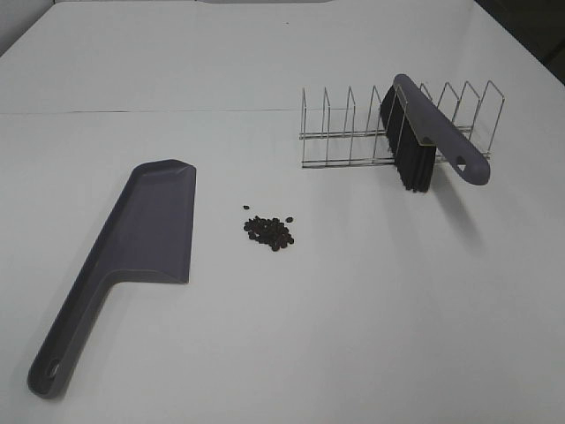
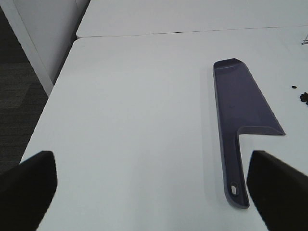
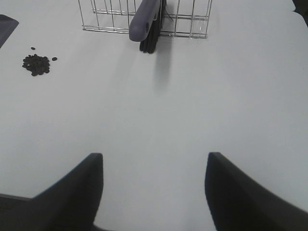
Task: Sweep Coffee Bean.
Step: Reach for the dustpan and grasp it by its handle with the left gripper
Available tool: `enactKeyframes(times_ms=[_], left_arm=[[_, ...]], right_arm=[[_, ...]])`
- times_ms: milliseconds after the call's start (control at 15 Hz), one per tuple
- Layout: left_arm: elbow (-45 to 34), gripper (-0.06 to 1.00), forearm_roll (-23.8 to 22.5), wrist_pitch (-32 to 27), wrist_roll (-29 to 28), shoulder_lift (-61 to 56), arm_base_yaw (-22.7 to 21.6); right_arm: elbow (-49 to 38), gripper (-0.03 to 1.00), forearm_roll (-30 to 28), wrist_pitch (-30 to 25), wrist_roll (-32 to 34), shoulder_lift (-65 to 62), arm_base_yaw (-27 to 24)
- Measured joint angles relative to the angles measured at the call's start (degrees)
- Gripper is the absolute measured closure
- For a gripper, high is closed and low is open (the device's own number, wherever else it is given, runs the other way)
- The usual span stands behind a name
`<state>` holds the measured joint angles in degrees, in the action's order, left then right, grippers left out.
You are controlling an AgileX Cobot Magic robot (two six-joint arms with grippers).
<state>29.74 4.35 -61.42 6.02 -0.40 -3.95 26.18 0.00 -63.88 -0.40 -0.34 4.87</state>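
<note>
Your 3 views are brightly and evenly lit from above, leaving the white table (image 1: 353,336) a flat, matte pale grey. Shadows are soft and faint, the clearest beside the brush (image 1: 437,124). Close to the lens, the left gripper (image 2: 151,163) and right gripper (image 3: 154,159) look dark and soft-edged, while the table is sharp.

Likely an office or lab: white tables (image 1: 265,53) set edge to edge, dark carpet (image 2: 14,96), a white partition (image 2: 45,29).
</note>
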Motion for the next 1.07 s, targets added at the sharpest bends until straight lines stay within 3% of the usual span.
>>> enactKeyframes(times_ms=[1067], left_arm=[[0.0, -0.05, 0.0, 0.0, 0.0, 0.0, 0.0]], right_arm=[[0.0, 0.43, 0.0, 0.0, 0.0, 0.0, 0.0]])
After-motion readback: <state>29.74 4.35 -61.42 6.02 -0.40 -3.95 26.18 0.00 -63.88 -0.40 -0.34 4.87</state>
